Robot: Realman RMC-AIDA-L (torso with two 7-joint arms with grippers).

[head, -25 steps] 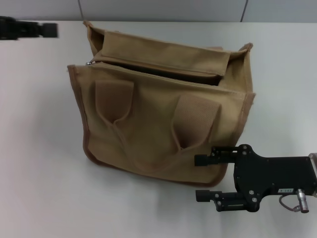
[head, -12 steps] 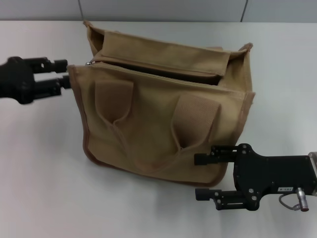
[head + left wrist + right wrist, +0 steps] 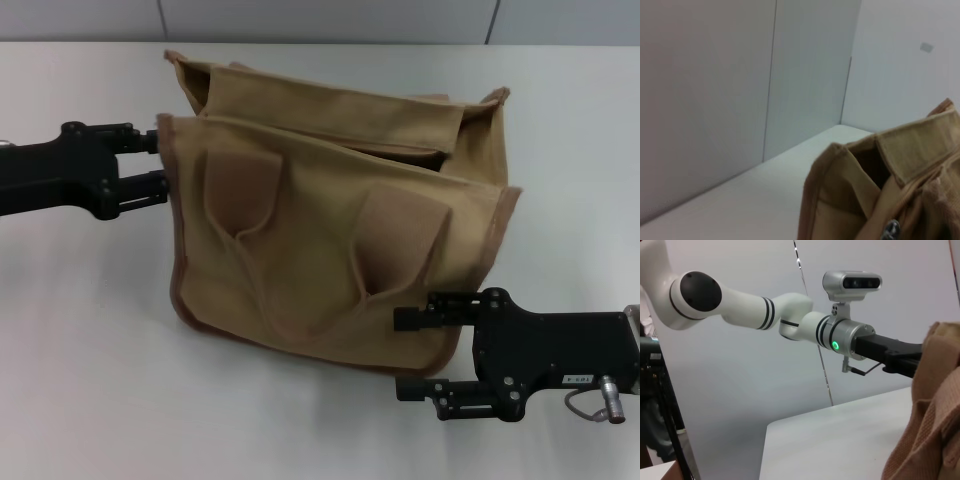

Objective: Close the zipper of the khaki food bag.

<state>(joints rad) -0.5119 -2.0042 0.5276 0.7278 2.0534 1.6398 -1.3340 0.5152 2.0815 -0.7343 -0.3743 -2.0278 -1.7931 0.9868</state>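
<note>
Since 0.5 s ago your left gripper (image 3: 160,165) has pushed into the khaki food bag (image 3: 330,250) at its left top corner, shoving it right. Fingers open, empty. Zipper (image 3: 890,230) pull sits just there: pinch it, drag steadily. Right gripper (image 3: 415,355) idles open at the bag's front-right corner.

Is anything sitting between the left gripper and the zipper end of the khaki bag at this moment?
Nothing separate shows. The left gripper is at the khaki food bag left top corner; the bag's own front panel hides the zipper from the head view, and a silver pull tab shows in the left wrist view.
</note>
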